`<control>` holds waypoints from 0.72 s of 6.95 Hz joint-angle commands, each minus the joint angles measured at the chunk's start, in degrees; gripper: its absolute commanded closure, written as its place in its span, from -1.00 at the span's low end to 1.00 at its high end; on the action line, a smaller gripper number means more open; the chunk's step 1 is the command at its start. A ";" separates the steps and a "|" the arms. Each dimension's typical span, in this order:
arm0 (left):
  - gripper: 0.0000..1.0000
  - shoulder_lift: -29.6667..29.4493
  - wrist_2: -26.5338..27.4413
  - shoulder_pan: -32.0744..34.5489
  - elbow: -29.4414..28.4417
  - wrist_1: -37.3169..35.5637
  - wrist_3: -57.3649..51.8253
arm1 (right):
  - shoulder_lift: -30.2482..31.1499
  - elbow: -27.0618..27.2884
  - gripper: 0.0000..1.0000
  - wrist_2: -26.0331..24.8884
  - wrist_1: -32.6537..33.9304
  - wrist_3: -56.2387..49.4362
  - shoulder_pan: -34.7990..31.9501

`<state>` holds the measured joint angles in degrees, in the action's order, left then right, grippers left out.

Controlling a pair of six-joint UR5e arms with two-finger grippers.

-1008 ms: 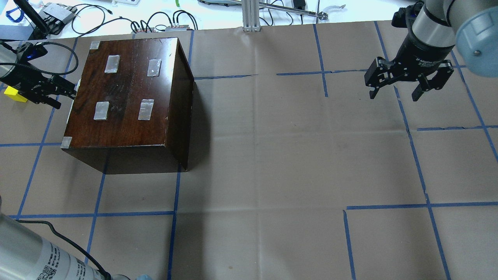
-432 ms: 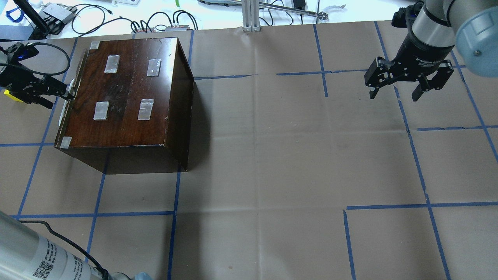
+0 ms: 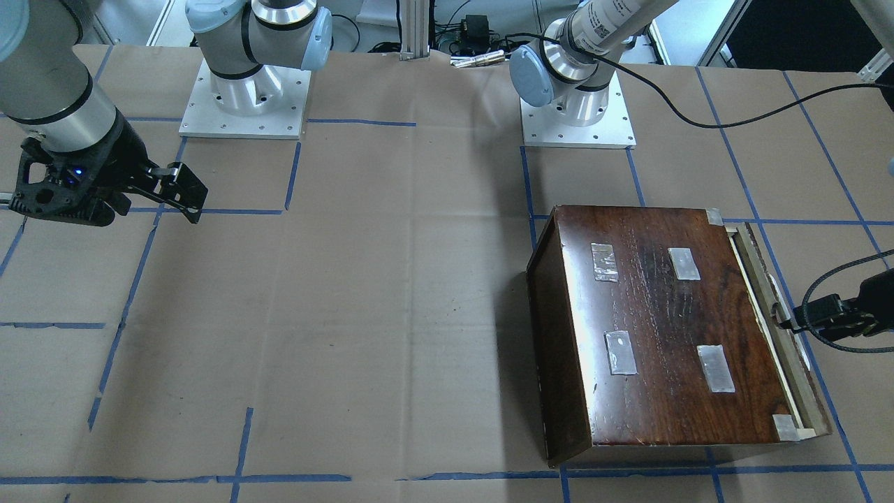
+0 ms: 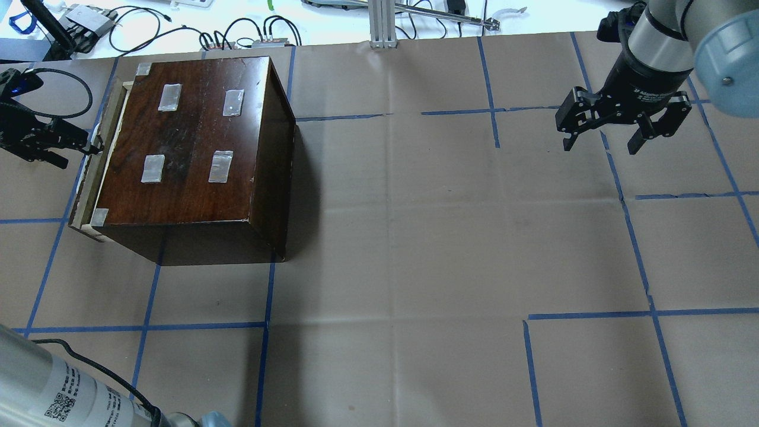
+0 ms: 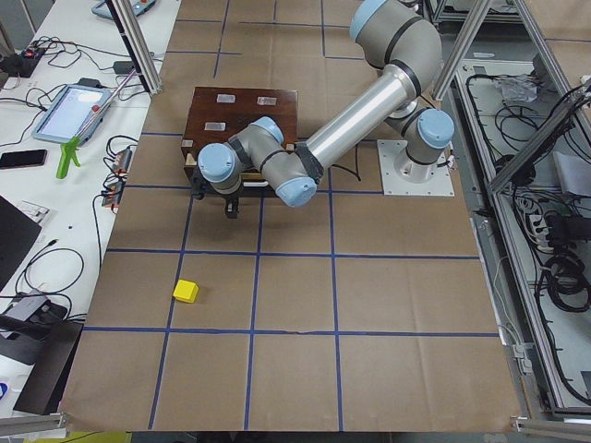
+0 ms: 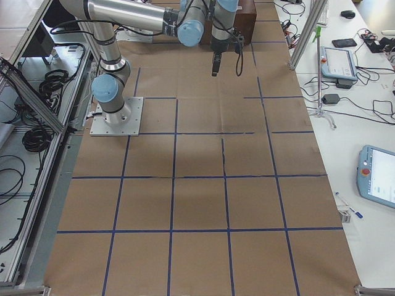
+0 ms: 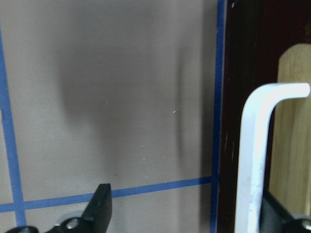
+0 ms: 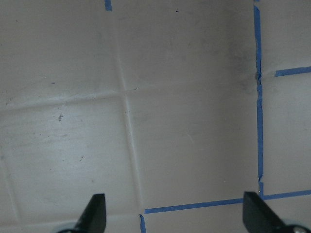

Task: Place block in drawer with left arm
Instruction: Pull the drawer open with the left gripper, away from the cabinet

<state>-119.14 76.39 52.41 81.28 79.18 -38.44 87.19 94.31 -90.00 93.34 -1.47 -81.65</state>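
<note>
Currently the left gripper (image 4: 76,154) sits at the shallow pale-wood drawer (image 4: 88,185), which stands slightly out of the glossy dark-brown box (image 4: 190,136). Its jaws are wide apart, clamping nothing, with the white bent handle bar (image 7: 252,160) just beside one finger. The small bright yellow cube block (image 5: 186,292) lies on the paper-covered table, well apart from the box; the right gripper (image 4: 600,147) is spread wide, empty.

The worktop (image 4: 415,237) is covered in creased brown paper and divided by a blue tape grid (image 4: 593,316). In the overhead view, an aluminium profile post (image 4: 379,24) stands at the 12 o'clock edge, with black cables (image 4: 249,29) on a white surface at 11 o'clock. In the exterior left view, a white side bench (image 5: 78,55) at 9 o'clock carries a teach pendant (image 5: 69,106). Cable bundles (image 5: 554,268) lie at 3 o'clock.
</note>
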 commanded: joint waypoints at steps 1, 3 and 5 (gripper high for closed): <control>-0.97 -0.66 0.94 -1.86 -0.16 -1.57 -0.14 | -0.09 0.00 -1.00 0.00 0.00 -0.02 0.00; -0.97 -0.75 1.04 -2.67 -1.12 -1.66 -1.73 | 0.00 0.00 -1.00 0.00 0.00 -0.02 0.00; -0.97 -0.75 2.08 -2.84 -1.30 -1.75 -1.99 | 0.00 0.00 -1.00 0.00 0.00 -0.02 0.00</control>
<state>-119.87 77.74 49.71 80.11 77.51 -40.20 87.15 94.31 -90.00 93.34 -1.49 -81.65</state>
